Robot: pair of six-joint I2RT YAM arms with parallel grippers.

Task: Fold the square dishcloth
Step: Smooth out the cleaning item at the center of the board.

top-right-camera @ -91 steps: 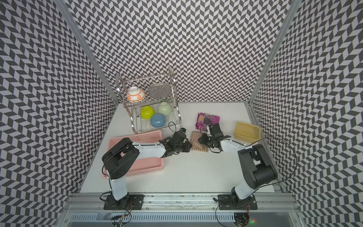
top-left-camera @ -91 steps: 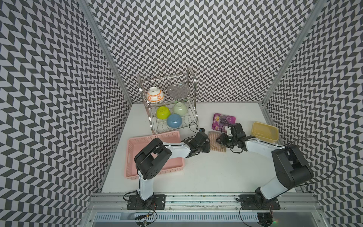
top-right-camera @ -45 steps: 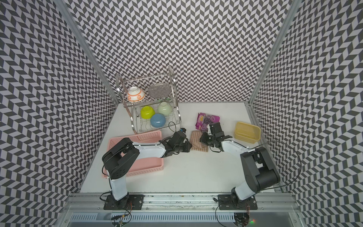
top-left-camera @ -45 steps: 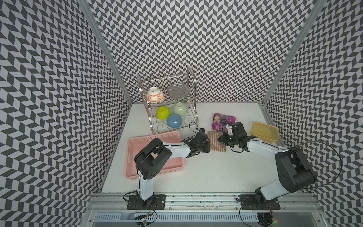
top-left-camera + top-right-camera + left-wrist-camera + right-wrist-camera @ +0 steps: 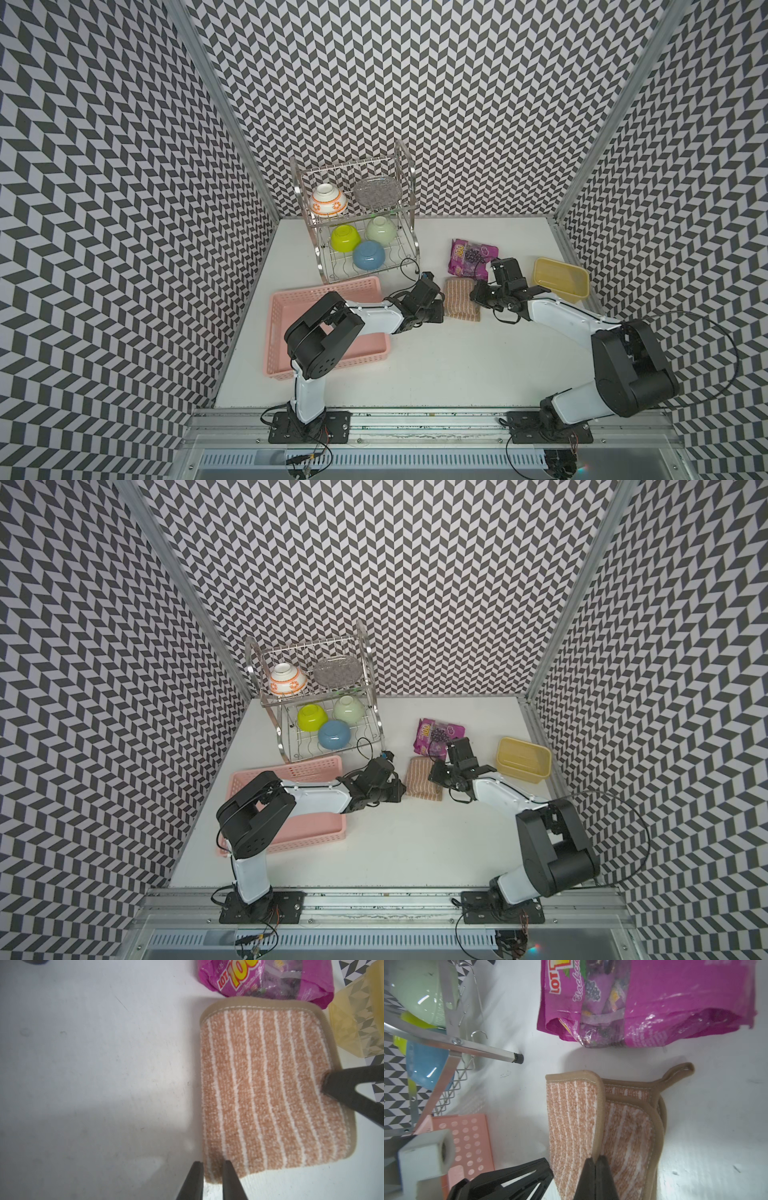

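The square dishcloth (image 5: 459,301) (image 5: 422,781) lies folded on the white table, tan with pale stripes and brown edging. Its loop (image 5: 679,1073) sticks out toward the snack bag. My left gripper (image 5: 441,308) (image 5: 212,1164) sits at the cloth's left side, its narrow jaws closed on the folded edge. My right gripper (image 5: 475,293) (image 5: 595,1160) is at the opposite side, fully shut. The edging of the top layer (image 5: 600,1115) runs straight into its tips. In the left wrist view the right fingers (image 5: 353,1080) press on the cloth (image 5: 270,1095).
A purple snack bag (image 5: 473,257) lies just behind the cloth. A yellow tub (image 5: 561,278) stands to the right. A pink basket (image 5: 274,332) is on the left under my left arm. A wire dish rack (image 5: 409,199) with several bowls stands at the back.
My right gripper's jaws have closed at the cloth's right edge. The left gripper has stayed where it was, and the cloth has shifted a little to the right.
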